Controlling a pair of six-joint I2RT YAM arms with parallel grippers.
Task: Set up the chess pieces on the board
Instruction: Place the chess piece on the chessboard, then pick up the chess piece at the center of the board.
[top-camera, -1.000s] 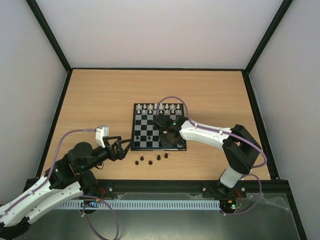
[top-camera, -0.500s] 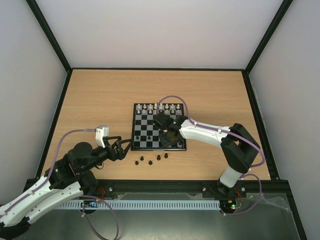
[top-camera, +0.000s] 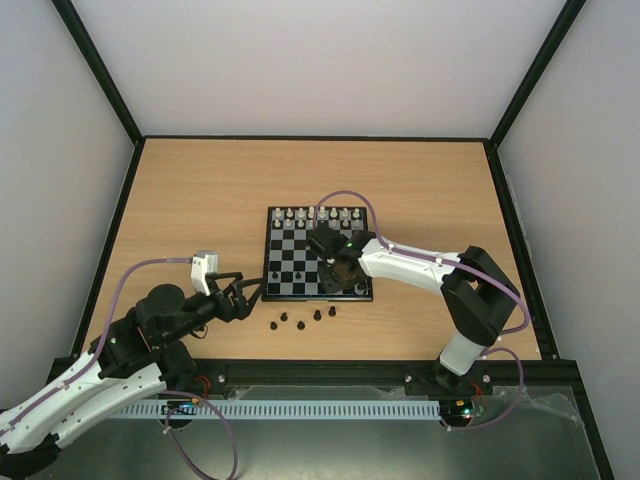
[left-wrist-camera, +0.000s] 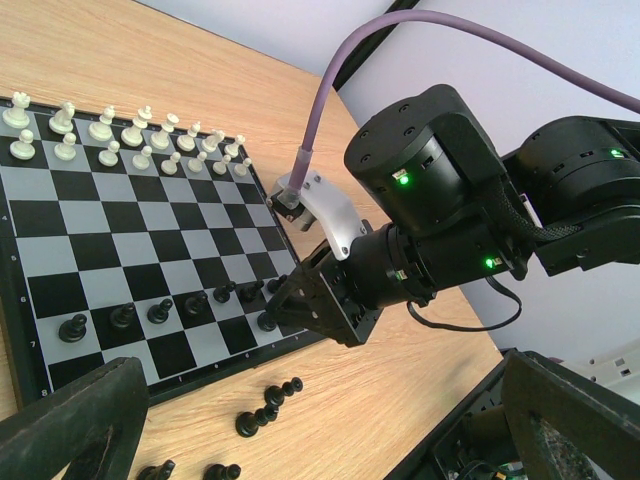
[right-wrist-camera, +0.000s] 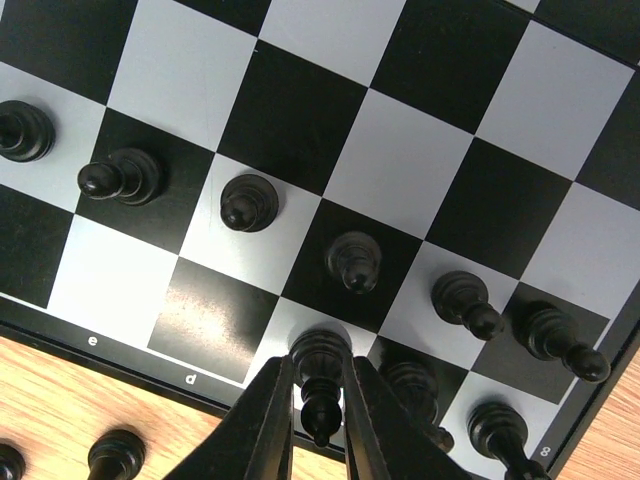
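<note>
Wooden counter (top-camera: 200, 190) underneath. Gripping a dark chess piece (right-wrist-camera: 320, 375) with right fingers (right-wrist-camera: 268, 425) on the edge row of the board (right-wrist-camera: 300, 110); seat squarely, release gently, rise straight. Left fingers (left-wrist-camera: 75, 425) spread wide beside the board.

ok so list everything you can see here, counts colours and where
table: one, light wood, under everything
chessboard: one, black and pale grey, mid-table
white chess pieces: sixteen, white, board's two far rows
dark chess pieces on the board: at least nine, brown-black, two near rows
loose dark chess pieces: five, brown-black, on the table in front of the board
left gripper: one, black, open, by the board's near left corner
right gripper: one, black, closed around a dark back-row piece in the nearest row
</note>
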